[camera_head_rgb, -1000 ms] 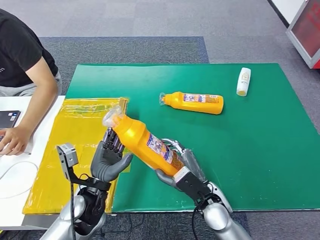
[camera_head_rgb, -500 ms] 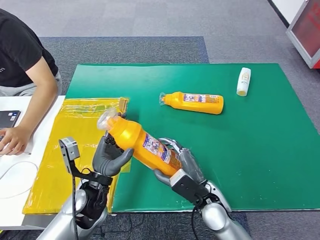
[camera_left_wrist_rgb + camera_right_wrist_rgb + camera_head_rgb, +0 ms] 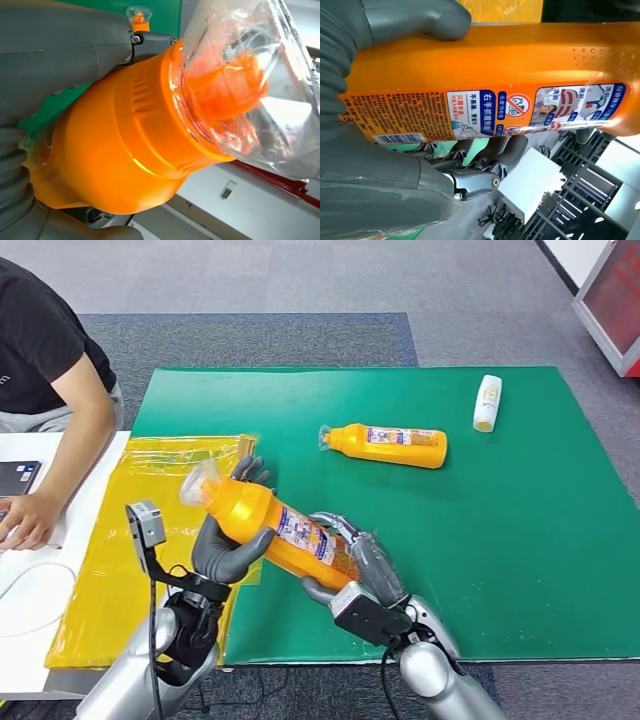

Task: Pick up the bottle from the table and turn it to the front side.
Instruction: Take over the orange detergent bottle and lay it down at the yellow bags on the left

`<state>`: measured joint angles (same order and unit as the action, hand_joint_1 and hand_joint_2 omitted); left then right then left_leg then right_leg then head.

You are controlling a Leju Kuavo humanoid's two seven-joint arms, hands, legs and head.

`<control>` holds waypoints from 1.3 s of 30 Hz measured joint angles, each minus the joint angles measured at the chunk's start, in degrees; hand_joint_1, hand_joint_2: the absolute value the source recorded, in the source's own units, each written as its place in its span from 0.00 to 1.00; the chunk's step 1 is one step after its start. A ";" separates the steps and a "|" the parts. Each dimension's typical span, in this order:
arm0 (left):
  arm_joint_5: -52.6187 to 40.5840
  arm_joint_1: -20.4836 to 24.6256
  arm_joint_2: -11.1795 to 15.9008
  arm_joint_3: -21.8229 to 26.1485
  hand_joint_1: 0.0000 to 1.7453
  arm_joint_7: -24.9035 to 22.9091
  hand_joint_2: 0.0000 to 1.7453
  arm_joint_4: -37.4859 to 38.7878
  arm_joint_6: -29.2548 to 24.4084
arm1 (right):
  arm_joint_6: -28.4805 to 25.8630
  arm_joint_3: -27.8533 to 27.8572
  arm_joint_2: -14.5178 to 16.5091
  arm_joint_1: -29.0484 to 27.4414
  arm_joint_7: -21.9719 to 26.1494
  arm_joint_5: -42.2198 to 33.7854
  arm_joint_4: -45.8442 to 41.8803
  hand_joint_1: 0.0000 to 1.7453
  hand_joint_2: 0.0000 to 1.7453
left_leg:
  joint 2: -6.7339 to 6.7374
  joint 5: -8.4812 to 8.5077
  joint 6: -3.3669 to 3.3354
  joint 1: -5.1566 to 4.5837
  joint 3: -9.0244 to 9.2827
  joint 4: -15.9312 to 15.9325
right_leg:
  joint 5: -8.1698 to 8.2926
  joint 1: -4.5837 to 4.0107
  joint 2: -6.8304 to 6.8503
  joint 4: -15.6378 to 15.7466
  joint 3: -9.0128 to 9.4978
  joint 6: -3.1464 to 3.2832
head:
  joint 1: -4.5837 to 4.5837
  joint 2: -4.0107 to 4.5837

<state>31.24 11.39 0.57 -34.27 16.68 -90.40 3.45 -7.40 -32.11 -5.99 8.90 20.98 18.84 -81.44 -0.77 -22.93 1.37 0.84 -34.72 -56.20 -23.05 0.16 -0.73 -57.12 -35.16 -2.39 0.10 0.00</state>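
A green mat (image 3: 490, 540) covers most of the worktop. On it, toward the far side, an orange bottle (image 3: 389, 445) lies on its side, its clear cap pointing left. Well apart, near the mat's far right corner, lies a small white bottle (image 3: 487, 402). A yellow plastic sheet (image 3: 113, 560) lies along the mat's left edge, partly on the adjoining white worktop (image 3: 30, 630).

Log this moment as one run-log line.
right hand: grips orange bottle base | left hand: cradles neck end | bottle: lifted, tilted | second bottle: lying on green mat
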 joint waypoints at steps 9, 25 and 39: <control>0.28 0.64 -0.47 0.00 0.36 -0.49 1.00 1.03 0.53 | -0.03 -0.01 0.00 0.29 0.28 -0.10 0.01 1.00 1.00 | 0.00 0.00 0.00 0.00 0.00 0.00 | 0.00 0.00 0.00 0.00 0.00 0.00 | 0.01 0.00; -0.16 0.99 -0.81 0.36 1.00 -0.90 1.00 1.67 -2.46 | -0.01 -0.09 0.33 0.92 0.87 -4.12 -0.03 0.00 1.00 | 0.01 0.01 0.01 0.00 0.00 0.00 | 0.01 0.00 -0.01 0.00 -0.02 0.01 | 0.00 0.00; -19.71 1.49 0.99 0.32 1.00 3.28 1.00 1.85 -13.40 | -0.90 0.27 0.83 0.15 0.43 -7.95 -0.02 0.00 1.00 | 0.01 0.01 0.02 0.01 -0.01 0.00 | 0.01 0.00 -0.01 0.00 -0.05 0.02 | 0.00 0.00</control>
<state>11.54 12.87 1.56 -33.95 19.96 -88.55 -9.95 -8.30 -31.83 -5.16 9.05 21.41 10.89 -81.46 -0.76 -22.91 1.39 0.85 -34.73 -56.21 -23.03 0.15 -0.74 -57.13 -35.20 -2.37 0.10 0.00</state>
